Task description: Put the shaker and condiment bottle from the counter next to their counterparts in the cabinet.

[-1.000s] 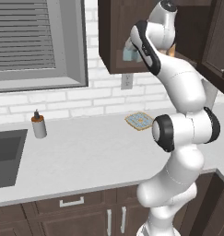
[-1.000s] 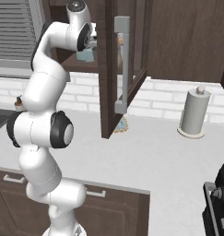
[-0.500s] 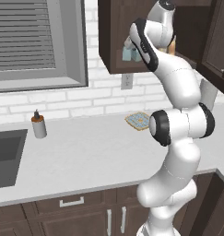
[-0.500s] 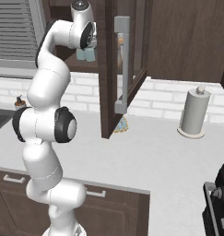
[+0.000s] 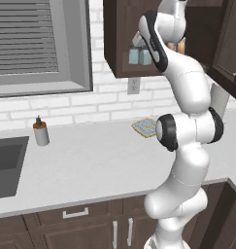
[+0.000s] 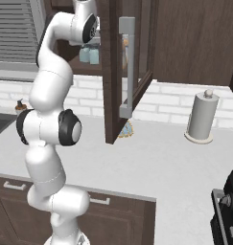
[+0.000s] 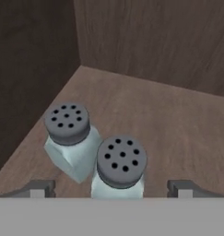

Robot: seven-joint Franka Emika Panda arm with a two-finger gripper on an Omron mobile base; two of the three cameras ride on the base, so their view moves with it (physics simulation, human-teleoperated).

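Shakers stand as a pair on the wooden floor of the cabinet [image 5: 120, 44], seen from above in the hand view: one shaker [image 7: 119, 171] at about 6 o'clock, its counterpart [image 7: 69, 138] at about 9 o'clock of it, the two pale blue-grey bodies just beside each other, perhaps touching. Each has a round dark grey cap pierced with small holes. The end effector [image 7: 111, 188] hangs over the nearer shaker with its fingertips [image 7: 39, 188] spread wide to either side, apart from the body and gripping nothing. Dark brown grained walls meet in a corner at 11 o'clock of the pair.

In the left base view the two shakers sit at the cabinet's lower front edge, partly hidden by the white arm; an orange bottle [image 5: 180, 46] shows at 3 o'clock of the arm, inside the cabinet. In the right base view the open cabinet door [image 6: 126, 72], with its long silver handle, stands in front of the shelf.

On the light stone-look worktop [image 5: 90, 165] stand a grey pump dispenser [image 5: 40, 132] at 9 o'clock, a patterned blue cloth or sponge [image 5: 146, 127] near the brick wall, and a paper towel roll [image 6: 201, 117] on an upright holder
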